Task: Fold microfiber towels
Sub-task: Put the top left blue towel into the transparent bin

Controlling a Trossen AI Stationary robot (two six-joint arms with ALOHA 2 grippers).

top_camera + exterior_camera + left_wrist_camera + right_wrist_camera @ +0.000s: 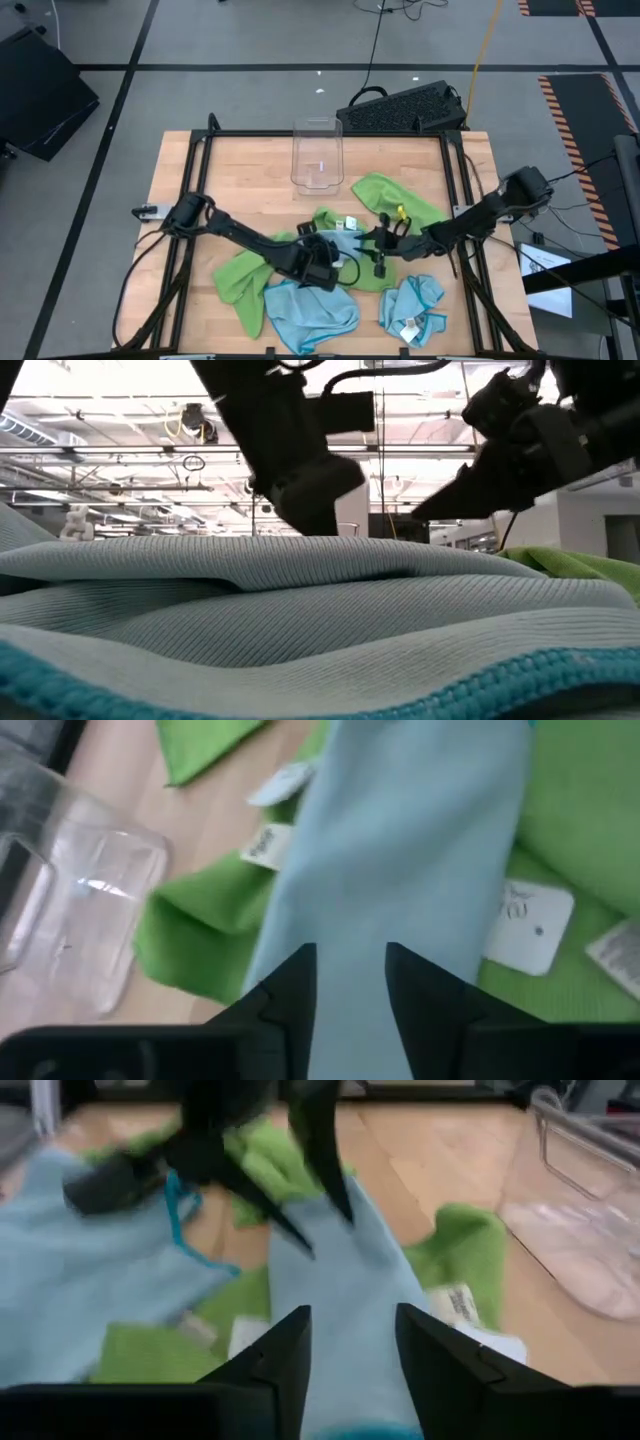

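A light blue towel (343, 243) lies as a narrow folded strip on lime green towels (372, 272) at the table's middle. My left gripper (328, 260) stands at its left end and my right gripper (377, 248) at its right end, facing each other. In the left wrist view the strip (400, 840) runs out from between my left gripper's (350, 970) parted fingers. In the right wrist view the strip (340, 1270) does the same between my right gripper's (352, 1330) fingers, up to the left gripper (290, 1170). Both are open. My left gripper has a finger (290, 985) on either side of the strip's end (350, 1010), slanting down at it from the table's left; whether it touches the cloth I cannot tell. My right gripper stands nearly level, a finger (285, 1345) on either side of the other end (350, 1380); whether it touches, I cannot tell.
A clear plastic bin (318, 155) stands at the far middle. Green towels lie at the right (395, 198) and the near left (243, 282). Two more light blue towels lie near the front edge (312, 315) (412, 305), one filling the low view (300, 610). White tags (528, 925) show on the cloth.
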